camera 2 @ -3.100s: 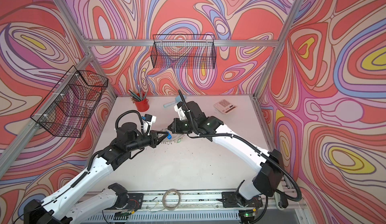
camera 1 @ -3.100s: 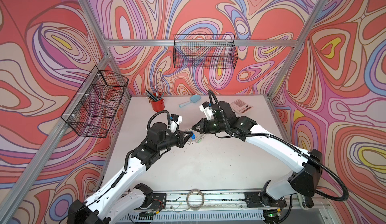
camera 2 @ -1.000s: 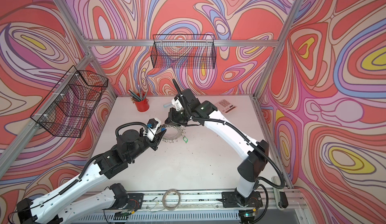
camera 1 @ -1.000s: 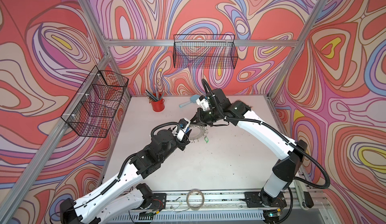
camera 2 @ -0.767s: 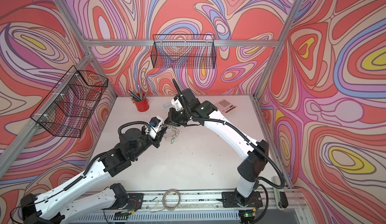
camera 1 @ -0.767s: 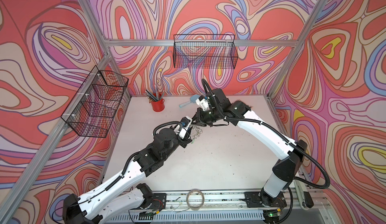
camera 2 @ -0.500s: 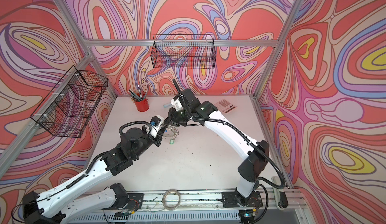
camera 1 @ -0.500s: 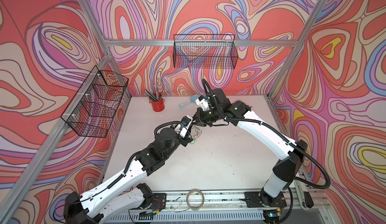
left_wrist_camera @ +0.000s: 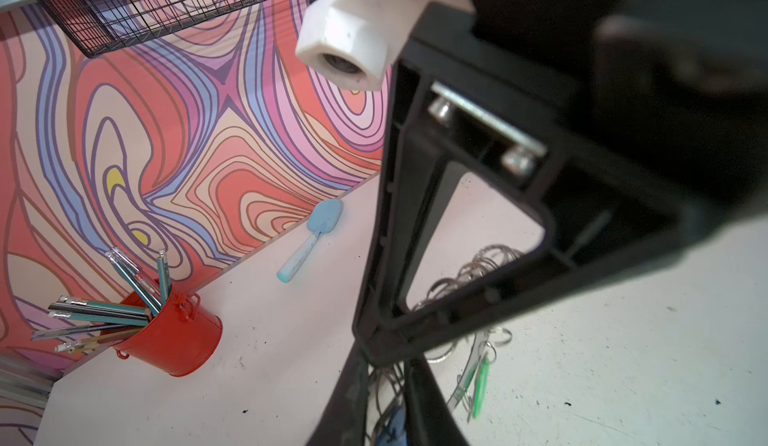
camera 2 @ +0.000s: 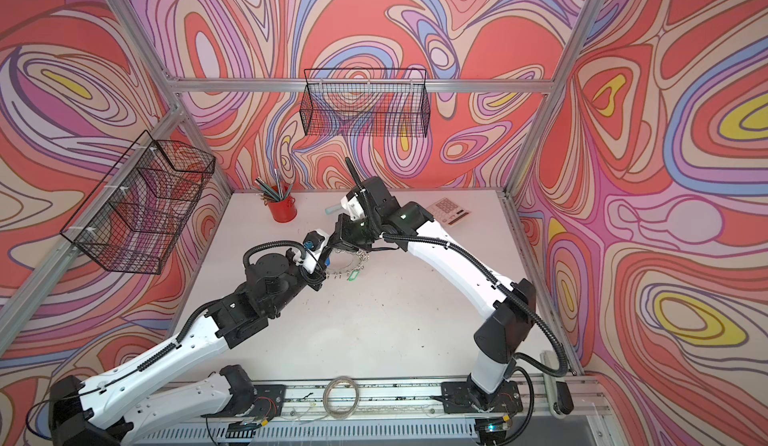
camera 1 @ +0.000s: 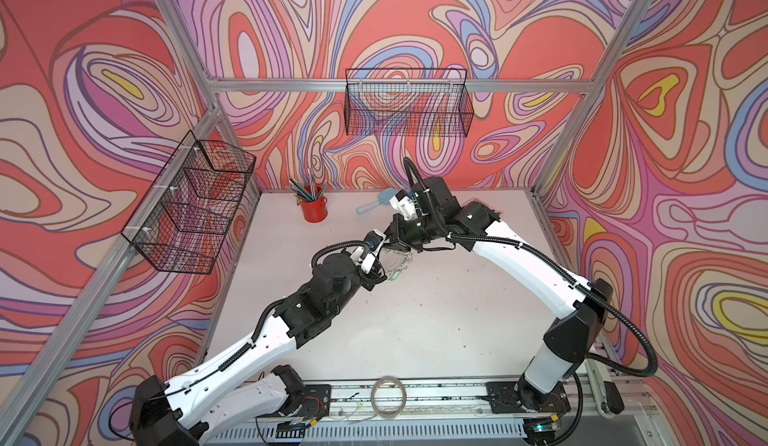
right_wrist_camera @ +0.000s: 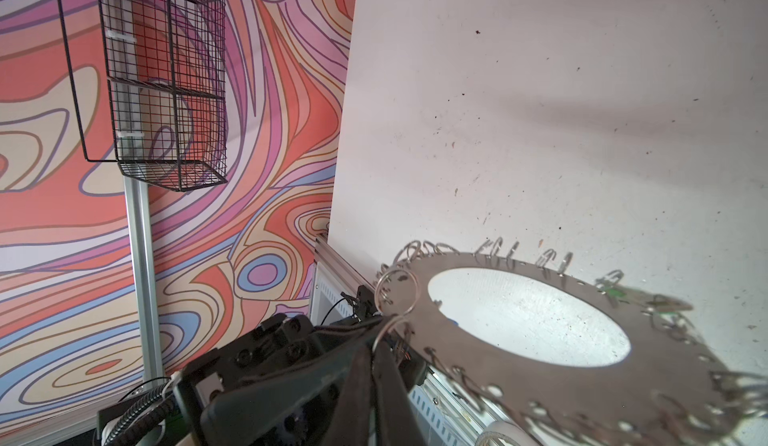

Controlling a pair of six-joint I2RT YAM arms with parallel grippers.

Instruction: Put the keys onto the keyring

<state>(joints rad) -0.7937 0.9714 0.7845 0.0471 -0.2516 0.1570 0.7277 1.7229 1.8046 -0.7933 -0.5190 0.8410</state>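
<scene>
**Two grippers at one keyring**

Both grippers are found tip to tip above the table [camera 1: 436, 331], in its back half. The keyring [right_wrist_camera: 519, 390] is held there, tilted, by the right gripper [right_wrist_camera: 376, 340], whose fingers are clenched on a small ring at its rim. Whether the far rim touches the table cannot be told. The left gripper [left_wrist_camera: 386, 381] is placed just beside the held rim. Its fingers are drawn close together, and the blue key [left_wrist_camera: 392, 423] is seen grasped between them by its tag. The green key [camera 2: 354, 275] is hung at the rim far from both grippers.

Wide bare table is offered in front of the arms and to their right. The back edge is more crowded. A red cup [camera 1: 313, 209] with pens is placed near the back left corner, a scoop [left_wrist_camera: 309, 240] along the back wall, and a calculator [camera 2: 451, 211] toward the back right corner. On the back and left walls wire baskets [camera 1: 407, 107] are fixed, above the table. A hoop [camera 1: 388, 396] is laid on the front rail. The print on the calculator is too small to be read.
</scene>
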